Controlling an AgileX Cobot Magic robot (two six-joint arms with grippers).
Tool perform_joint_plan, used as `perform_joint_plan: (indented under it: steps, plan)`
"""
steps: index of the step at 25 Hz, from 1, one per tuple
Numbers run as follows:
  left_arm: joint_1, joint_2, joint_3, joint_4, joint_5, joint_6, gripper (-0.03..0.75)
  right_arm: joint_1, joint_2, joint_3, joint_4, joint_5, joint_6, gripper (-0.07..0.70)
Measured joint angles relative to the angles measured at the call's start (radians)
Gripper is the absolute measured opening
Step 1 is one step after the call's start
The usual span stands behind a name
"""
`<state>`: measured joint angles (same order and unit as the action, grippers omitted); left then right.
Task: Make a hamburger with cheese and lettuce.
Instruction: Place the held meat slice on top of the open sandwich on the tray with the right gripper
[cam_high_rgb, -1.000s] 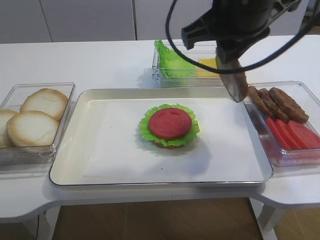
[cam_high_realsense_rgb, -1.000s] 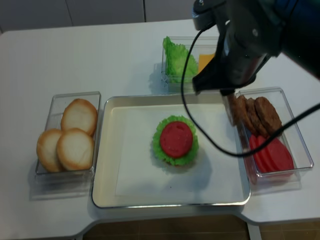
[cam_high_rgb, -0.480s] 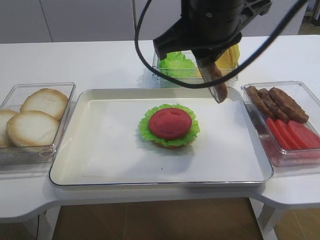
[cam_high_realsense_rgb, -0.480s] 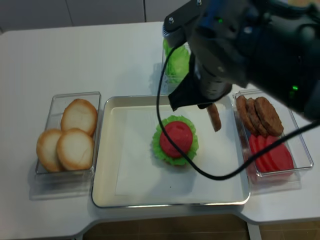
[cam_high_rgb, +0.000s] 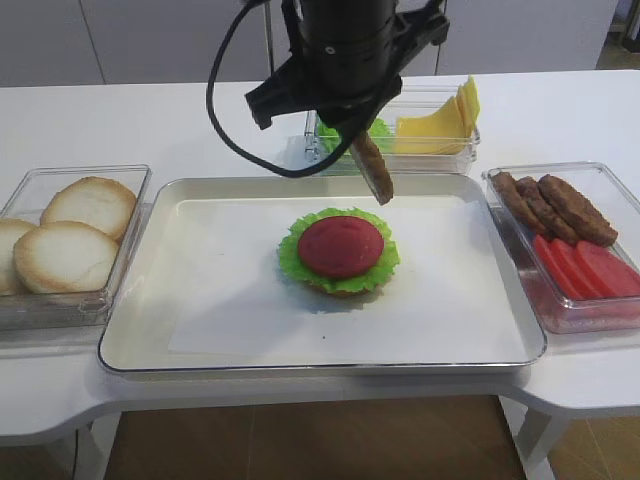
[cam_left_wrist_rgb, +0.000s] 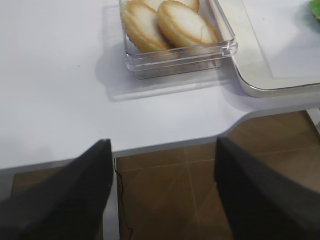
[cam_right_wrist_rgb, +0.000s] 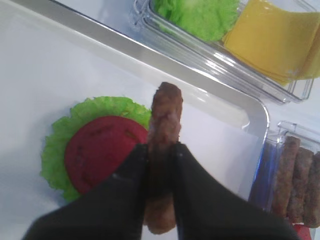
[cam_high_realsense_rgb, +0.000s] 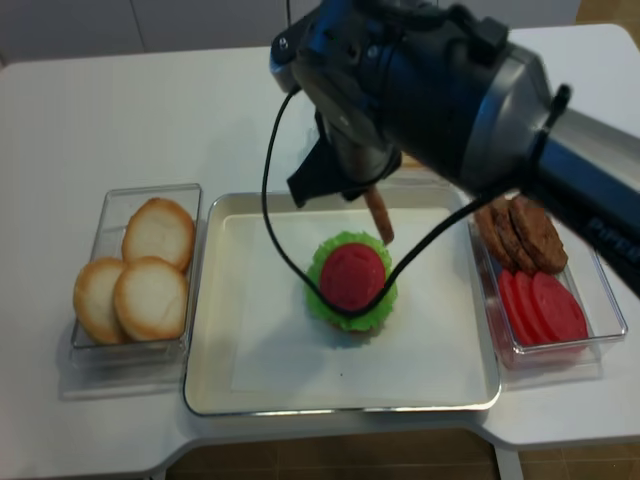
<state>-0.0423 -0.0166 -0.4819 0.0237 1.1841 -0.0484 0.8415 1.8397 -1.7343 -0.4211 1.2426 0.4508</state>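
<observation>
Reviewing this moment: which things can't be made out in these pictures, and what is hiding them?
- Left gripper: only two dark blurred fingers in the left wrist view; absent from both high views.
- Lettuce box: mostly behind the right arm in the front high view.
- Cheese: hidden by the arm in the overhead view.
- Patty upper end: cut off by the right gripper fingers.

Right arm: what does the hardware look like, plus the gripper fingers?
Bulky glossy black housing with a silver-grey band on the right arm. A black cable loops loose below it. The right gripper has smooth, tapered matte-black fingers. Partial white lettering on the arm.
</observation>
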Motion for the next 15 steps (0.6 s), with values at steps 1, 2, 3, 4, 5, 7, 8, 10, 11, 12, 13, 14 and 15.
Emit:
perform_joint_plan:
  steps: [1,2,3,4,5,7,8,10,11,12,13,14,15]
  plan:
    - [0.0,0.0,0.0,0.0,0.0,0.0,0.467,0.0,0.005,-0.001,0.007,0.0,-0.002,0.112]
    - [0.0,0.0,0.0,0.0,0.0,0.0,0.467,0.0,0.008,-0.001,0.015,0.0,-0.004,0.112]
    - [0.0,0.0,0.0,0.0,0.0,0.0,0.467,0.0,0.008,-0.001,0.02,0.0,-0.006,0.112]
    - [0.0,0.0,0.0,0.0,0.0,0.0,0.467,0.0,0.008,-0.001,0.025,0.0,-0.006,0.112]
    - [0.0,0.0,0.0,0.0,0.0,0.0,0.467,0.0,0.008,-0.002,0.029,0.0,-0.006,0.112]
    - [0.0,0.0,0.0,0.0,0.0,0.0,0.467,0.0,0.008,-0.005,0.033,0.0,-0.013,0.112]
    - [0.0,0.0,0.0,0.0,0.0,0.0,0.467,0.0,0.008,-0.005,0.037,0.0,-0.018,0.112]
    - [0.0,0.0,0.0,0.0,0.0,0.0,0.467,0.0,0.008,0.0,0.046,0.0,-0.022,0.112]
    - [0.0,0.0,0.0,0.0,0.0,0.0,0.467,0.0,0.008,0.007,0.048,0.0,-0.022,0.112]
    - [0.0,0.0,0.0,0.0,0.0,0.0,0.467,0.0,0.008,0.02,0.046,-0.002,-0.022,0.112]
    - [0.0,0.0,0.0,0.0,0.0,0.0,0.467,0.0,0.008,0.029,0.041,-0.002,-0.022,0.112]
    - [0.0,0.0,0.0,0.0,0.0,0.0,0.467,0.0,0.008,0.038,0.037,-0.002,-0.022,0.112]
    - [0.0,0.0,0.0,0.0,0.0,0.0,0.467,0.0,0.008,0.043,0.035,-0.002,-0.022,0.112]
